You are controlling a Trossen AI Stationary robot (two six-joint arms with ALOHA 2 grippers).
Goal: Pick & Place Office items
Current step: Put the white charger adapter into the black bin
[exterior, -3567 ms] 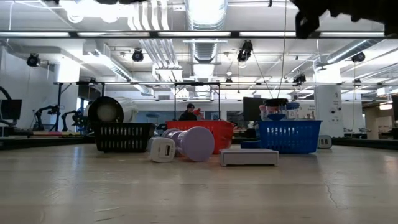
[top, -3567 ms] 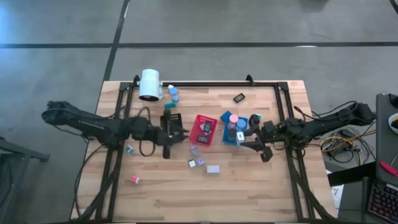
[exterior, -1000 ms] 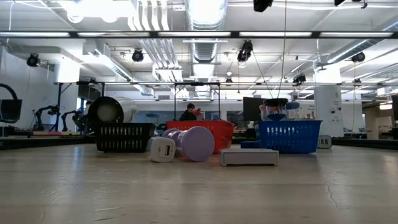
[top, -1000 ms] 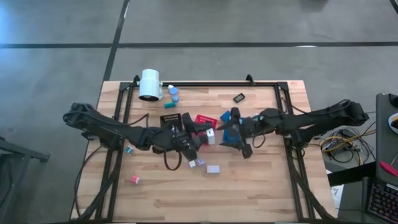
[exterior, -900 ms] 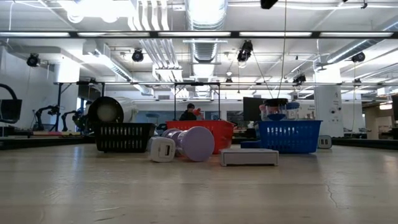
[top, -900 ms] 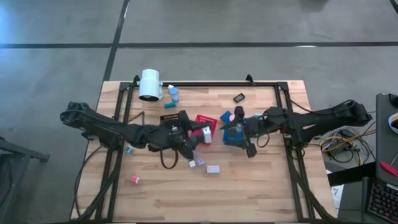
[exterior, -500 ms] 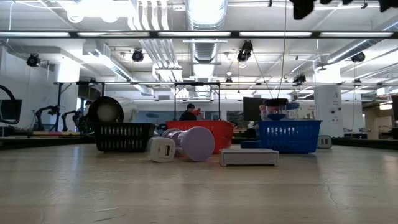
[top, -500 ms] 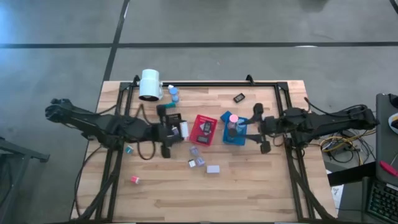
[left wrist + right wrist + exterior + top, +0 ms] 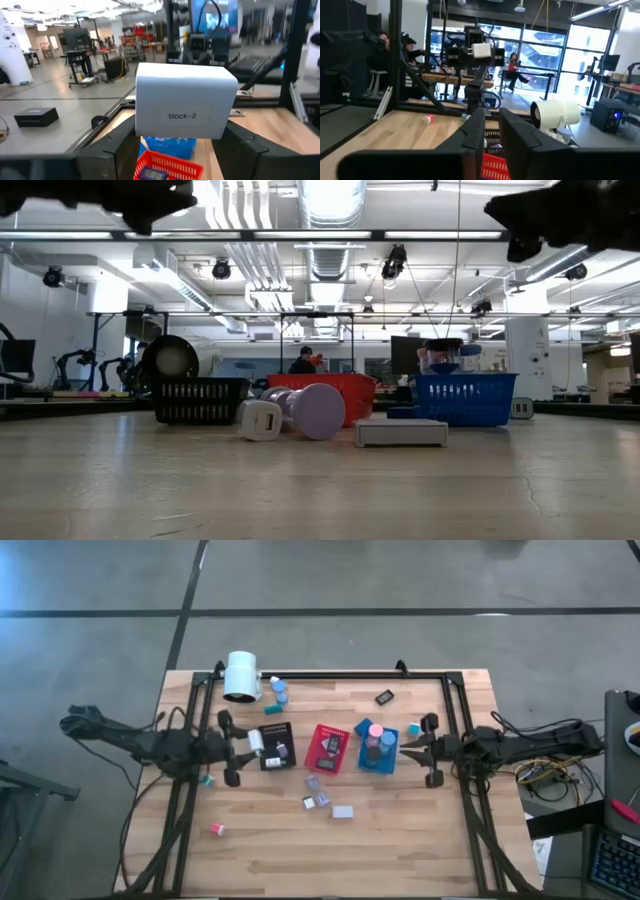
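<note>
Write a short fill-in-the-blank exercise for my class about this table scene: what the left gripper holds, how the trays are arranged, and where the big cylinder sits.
1. The left gripper is shut on a white block whose label reads ____.
2. Between the black rectangular tray and the blue rectangular tray sits the ____ tray.
3. In the high view, the big white cylinder lies nearest the ____ arm.
4. The right gripper holds ____.

Missing words: block-2; red; left; nothing
</note>
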